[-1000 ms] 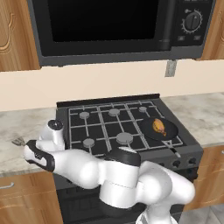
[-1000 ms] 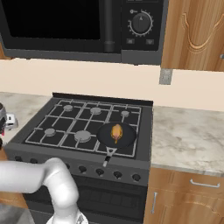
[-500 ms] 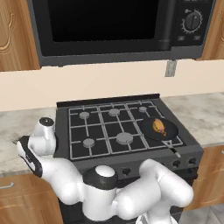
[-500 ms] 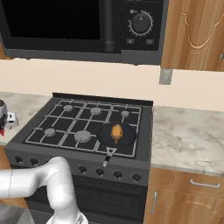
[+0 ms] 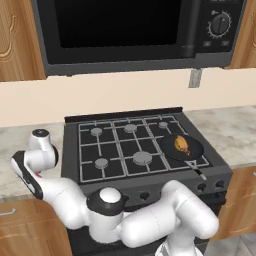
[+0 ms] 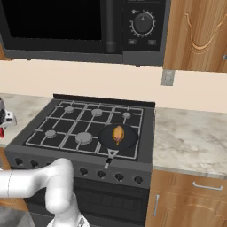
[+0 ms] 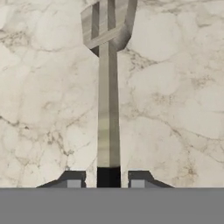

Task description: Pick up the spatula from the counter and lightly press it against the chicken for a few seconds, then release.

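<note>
The spatula lies on the marble counter, its pale handle running straight up the hand view and its slotted head at the top. My gripper hangs right over the handle's near end. One jaw stands on each side of the handle, with a narrow gap still showing on both sides. In the left base view the arm's wrist reaches down over the counter left of the stove. The chicken sits in a black pan on the stove's front right burner.
The black gas stove fills the middle, with a microwave above it. Marble counter runs on both sides. The pan's handle points out over the stove's front edge.
The hand has moved further left over the left counter and the elbow has swung forward. The jaws have drawn in from wide to close beside the spatula's handle.
</note>
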You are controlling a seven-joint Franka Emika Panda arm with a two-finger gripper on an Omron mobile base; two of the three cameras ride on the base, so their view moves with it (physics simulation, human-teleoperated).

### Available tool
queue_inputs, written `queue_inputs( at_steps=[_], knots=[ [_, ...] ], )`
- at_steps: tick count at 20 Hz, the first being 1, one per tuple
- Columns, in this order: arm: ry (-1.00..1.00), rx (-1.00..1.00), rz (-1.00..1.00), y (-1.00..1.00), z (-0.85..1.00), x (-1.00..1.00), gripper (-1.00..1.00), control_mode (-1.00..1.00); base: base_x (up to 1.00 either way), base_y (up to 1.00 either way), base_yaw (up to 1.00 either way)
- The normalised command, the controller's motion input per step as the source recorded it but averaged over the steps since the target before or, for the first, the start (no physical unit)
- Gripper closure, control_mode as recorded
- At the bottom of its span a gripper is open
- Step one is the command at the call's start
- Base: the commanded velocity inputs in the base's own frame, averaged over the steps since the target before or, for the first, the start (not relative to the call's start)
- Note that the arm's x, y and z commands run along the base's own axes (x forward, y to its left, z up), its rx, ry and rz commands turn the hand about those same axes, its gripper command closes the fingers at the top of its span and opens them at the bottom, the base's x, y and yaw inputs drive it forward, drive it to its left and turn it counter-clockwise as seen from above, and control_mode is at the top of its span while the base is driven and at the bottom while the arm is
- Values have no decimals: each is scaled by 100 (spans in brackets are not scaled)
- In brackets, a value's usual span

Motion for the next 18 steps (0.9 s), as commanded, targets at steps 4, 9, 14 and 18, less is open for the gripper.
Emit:
queue_inputs(
  at_steps=[4,9,14,18],
  knots=[
    [-1,-3,0,0,-5,-3,100,-100,0,0,0],
    [-13,0,0,-15,5,-46,100,-100,0,0,0],
    [-15,0,-2,-50,17,-63,100,-100,0,0,0],
    [-11,0,-9,-82,41,-45,100,-100,0,0,0]
  ],
)
